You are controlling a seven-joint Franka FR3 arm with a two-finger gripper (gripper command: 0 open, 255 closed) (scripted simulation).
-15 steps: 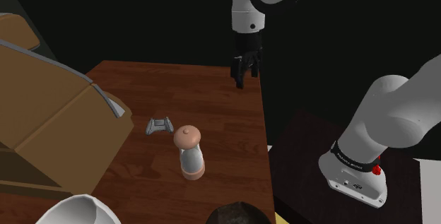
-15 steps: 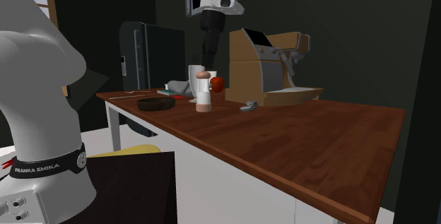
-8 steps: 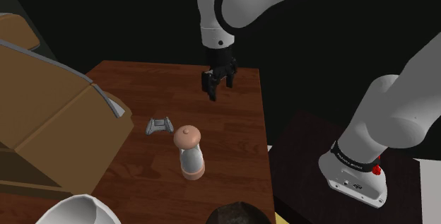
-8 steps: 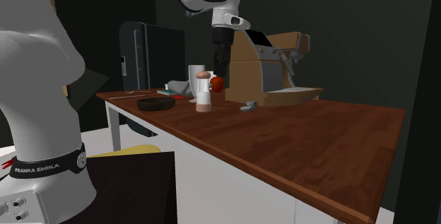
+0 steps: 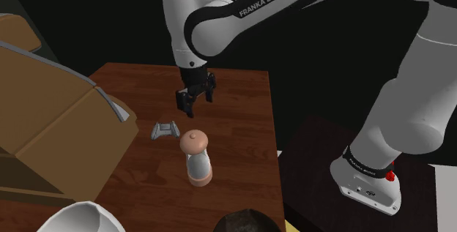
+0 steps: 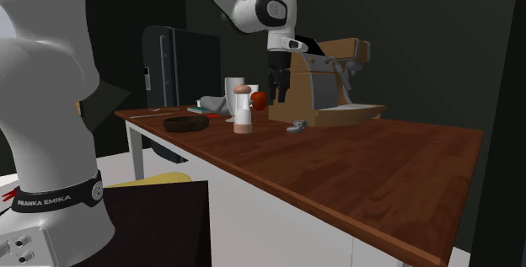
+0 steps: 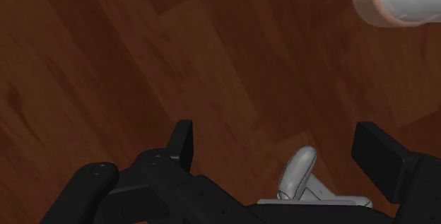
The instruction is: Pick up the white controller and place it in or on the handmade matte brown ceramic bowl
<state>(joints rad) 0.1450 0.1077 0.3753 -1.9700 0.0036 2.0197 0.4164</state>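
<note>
The small grey-white controller (image 5: 166,129) lies flat on the brown wooden table (image 5: 234,121), between a brown coffee machine and a grinder. From the second exterior view the controller (image 6: 296,125) sits in front of the coffee machine. My black gripper (image 5: 188,108) hangs open in the air, just beyond and to the shoulder view's right of the controller, holding nothing. In the wrist view the controller (image 7: 300,177) lies below, between the spread fingers of the gripper (image 7: 279,141), untouched. The dark brown bowl (image 6: 185,123) rests near the table's end; its rim (image 5: 245,219) peeks in at the shoulder view's lower edge.
A pink-topped grinder (image 5: 195,157) stands upright close to the controller, and the wrist view also catches it (image 7: 399,0). A large brown coffee machine takes up the shoulder view's left. A white bowl (image 5: 77,217) sits at the near corner. The table edge (image 5: 275,143) runs along the right.
The arm has swung toward the shoulder view's left and come down, bringing the open gripper from the table's far edge to just above the controller. Nothing on the table has moved.
</note>
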